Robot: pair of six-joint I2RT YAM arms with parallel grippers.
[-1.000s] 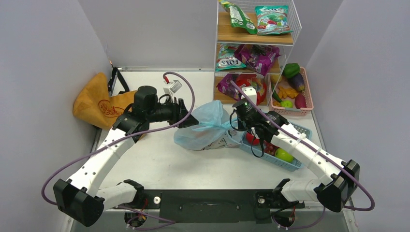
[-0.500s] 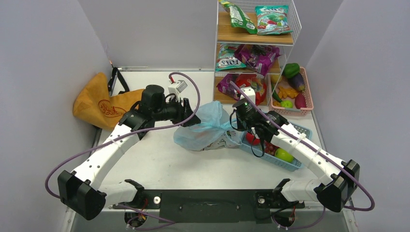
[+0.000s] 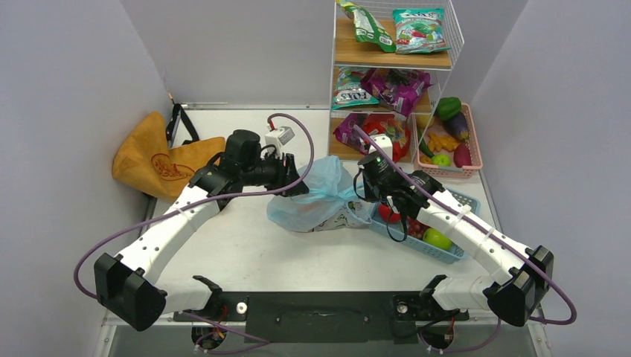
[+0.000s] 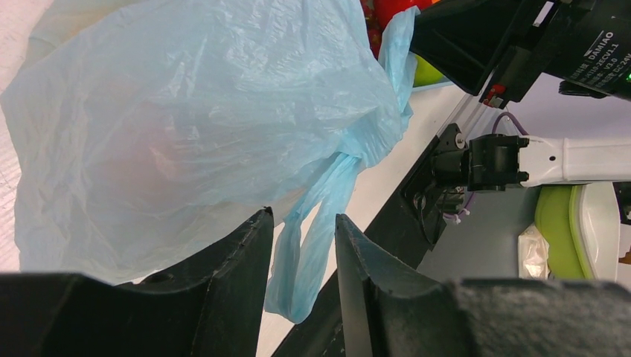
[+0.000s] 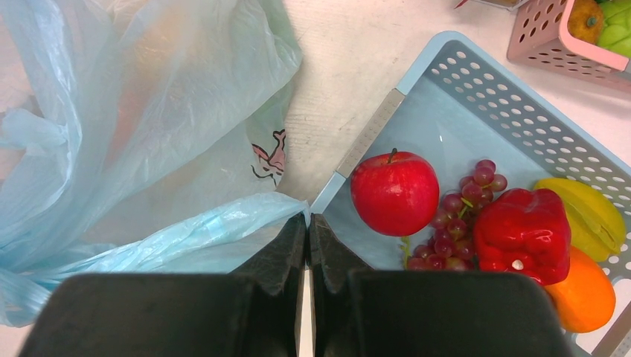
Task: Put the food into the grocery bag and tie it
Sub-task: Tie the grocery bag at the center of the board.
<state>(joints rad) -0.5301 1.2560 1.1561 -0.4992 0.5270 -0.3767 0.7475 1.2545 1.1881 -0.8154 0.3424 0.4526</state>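
The light blue grocery bag [image 3: 309,197] lies bulging in the middle of the table, with a faint reddish shape of food [image 4: 160,149] showing through the plastic. One loop handle [image 4: 320,216] hangs between the fingers of my left gripper [image 4: 301,217], which is open at the bag's left side [image 3: 296,186]. My right gripper [image 5: 307,217] is shut, and the other handle strip [image 5: 186,234] is pinched at its tips, at the bag's right side [image 3: 366,195]. More food lies in the blue basket [image 5: 476,74]: a red apple [image 5: 394,192], purple grapes [image 5: 461,216] and a red pepper [image 5: 524,234].
A tan-orange tote [image 3: 160,160] lies at the back left. A wire shelf [image 3: 391,67] of snack packs stands at the back right. Beside it is a pink basket [image 3: 476,149] of vegetables. The blue basket [image 3: 454,253] sits under my right arm.
My left arm has swung right toward the bag, and its fingers have narrowed somewhat around the hanging handle. The right arm and the bag have stayed put.
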